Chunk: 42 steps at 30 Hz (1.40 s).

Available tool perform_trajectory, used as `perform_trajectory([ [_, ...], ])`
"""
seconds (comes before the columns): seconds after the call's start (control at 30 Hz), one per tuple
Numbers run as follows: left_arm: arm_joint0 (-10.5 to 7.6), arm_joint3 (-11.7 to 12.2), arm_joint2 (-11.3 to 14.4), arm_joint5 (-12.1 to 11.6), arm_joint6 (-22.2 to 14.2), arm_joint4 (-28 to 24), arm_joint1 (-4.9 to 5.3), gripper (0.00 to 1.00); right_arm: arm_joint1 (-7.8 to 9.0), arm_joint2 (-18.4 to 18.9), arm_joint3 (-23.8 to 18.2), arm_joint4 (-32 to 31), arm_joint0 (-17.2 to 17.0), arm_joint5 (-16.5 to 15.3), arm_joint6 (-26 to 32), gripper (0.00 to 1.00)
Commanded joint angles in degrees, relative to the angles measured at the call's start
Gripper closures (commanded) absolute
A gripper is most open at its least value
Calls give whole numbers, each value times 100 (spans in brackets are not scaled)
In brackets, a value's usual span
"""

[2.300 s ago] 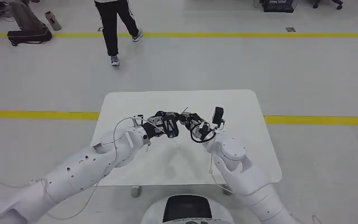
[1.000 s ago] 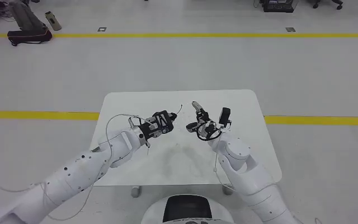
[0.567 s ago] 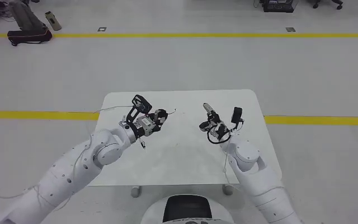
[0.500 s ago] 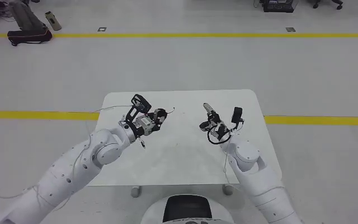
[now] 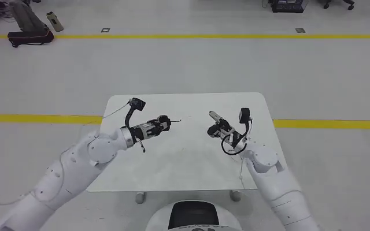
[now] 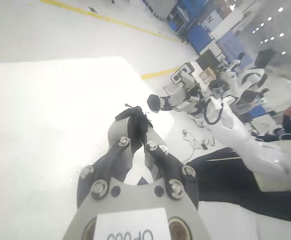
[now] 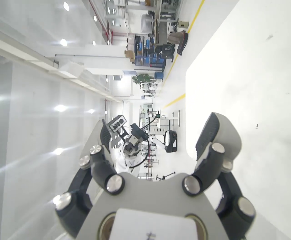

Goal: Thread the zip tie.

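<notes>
White desk (image 5: 191, 167) on grey floor (image 5: 185, 63) with yellow lines. Left fingers (image 6: 117, 130) clamped on the black zip tie (image 5: 174, 120), held above desk left-centre, thin tail poking toward the other arm. Right fingers (image 7: 218, 134) spread wide over the desk's right side, well apart from the tie.

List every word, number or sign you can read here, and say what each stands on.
"N": white sign in the room behind, left wrist view.
White paper label on the left gripper: upside down, cut off, roughly "OP00…".
Similar white label on the right gripper: cut off, unreadable.
</notes>
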Motion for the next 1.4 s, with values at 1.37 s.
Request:
perform_trajectory([
  [1.37,223,665,-227,741,-2455,-4113,-188,100,108,-215,1861,1747,774,-1378,3900,0],
])
